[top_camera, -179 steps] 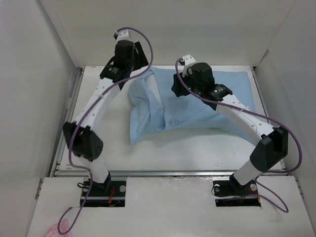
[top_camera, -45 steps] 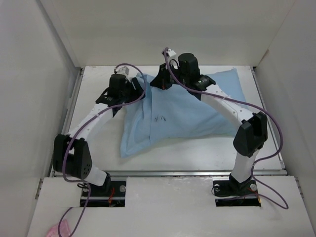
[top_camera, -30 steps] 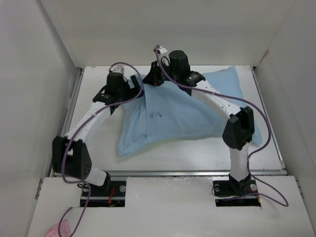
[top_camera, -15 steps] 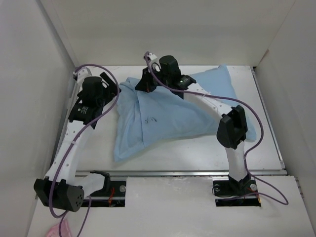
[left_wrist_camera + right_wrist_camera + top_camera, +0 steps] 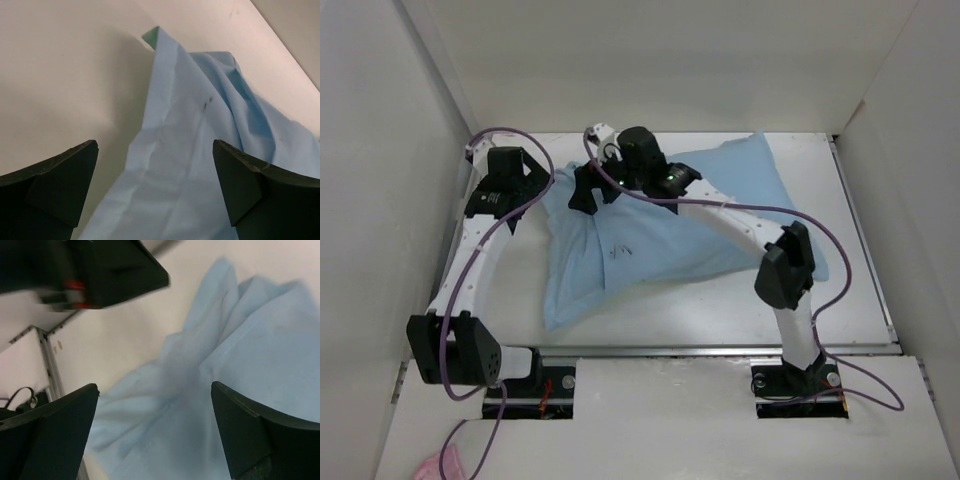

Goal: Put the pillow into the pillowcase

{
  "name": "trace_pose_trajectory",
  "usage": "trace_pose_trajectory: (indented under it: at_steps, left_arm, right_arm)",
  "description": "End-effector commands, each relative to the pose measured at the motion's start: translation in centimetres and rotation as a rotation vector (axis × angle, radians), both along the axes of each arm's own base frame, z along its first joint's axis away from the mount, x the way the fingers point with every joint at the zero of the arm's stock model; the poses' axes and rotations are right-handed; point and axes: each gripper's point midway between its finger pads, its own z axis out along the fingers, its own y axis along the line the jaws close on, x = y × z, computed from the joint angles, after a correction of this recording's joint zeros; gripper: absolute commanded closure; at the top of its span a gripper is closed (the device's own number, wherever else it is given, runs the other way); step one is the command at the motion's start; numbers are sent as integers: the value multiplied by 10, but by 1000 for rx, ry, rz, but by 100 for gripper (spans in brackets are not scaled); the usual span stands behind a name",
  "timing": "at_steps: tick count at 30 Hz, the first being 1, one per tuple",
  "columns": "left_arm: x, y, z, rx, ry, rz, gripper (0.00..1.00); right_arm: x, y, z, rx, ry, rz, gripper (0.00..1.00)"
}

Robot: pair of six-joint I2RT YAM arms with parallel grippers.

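Observation:
The light blue pillowcase (image 5: 690, 225) lies bulky and creased across the table, one corner reaching the back right. No white pillow shows; it is hidden or out of view. My right gripper (image 5: 588, 195) hovers over the pillowcase's back left end, open, with only crumpled blue cloth (image 5: 240, 355) below its empty jaws (image 5: 154, 390). My left gripper (image 5: 525, 180) stands just left of that end, open and empty (image 5: 154, 150), above a flat blue fold (image 5: 200, 165). A small green corner (image 5: 150, 35) of the case's other face peeks out there.
White walls close in the table on the left, back and right. A metal rail (image 5: 660, 350) runs along the near edge. The left arm's black body (image 5: 100, 265) sits close to the right gripper. A pink item (image 5: 430, 465) lies off the table at the near left.
The right gripper has opened and let go of the pillowcase after dragging its back end leftward. The left arm has drawn back to the left, off the cloth.

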Motion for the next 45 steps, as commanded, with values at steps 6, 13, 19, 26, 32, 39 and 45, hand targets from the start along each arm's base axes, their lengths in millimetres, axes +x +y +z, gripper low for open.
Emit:
trace_pose_trajectory:
  at_steps: [6,13,19,26,32,39,45]
  left_arm:
    - [65,35,-8,-143,-36,-6,0]
    - [122,19,-45,-280,2,-144,0]
    - [159,0,-82,-383,19,-251,0]
    - [188,-38,-91,-386,11,-367,10]
    - [203,-62,-75,-391,-48,-487,100]
    - [244,-70,24,-366,-301,-584,100]
    - [234,-79,203,-262,-665,-710,100]
  right_arm:
    - [23,-97,143,136,-249,-209,0]
    - [138,-261,90,63,-38,-693,0]
    - [187,-417,49,-109,40,-1118,0]
    - [213,-484,-18,-248,174,-1280,0]
    - [232,-470,-80,-261,306,-1195,31]
    - [263,-415,32,60,81,-917,100]
    - [219,-404,274,359,-503,-788,100]
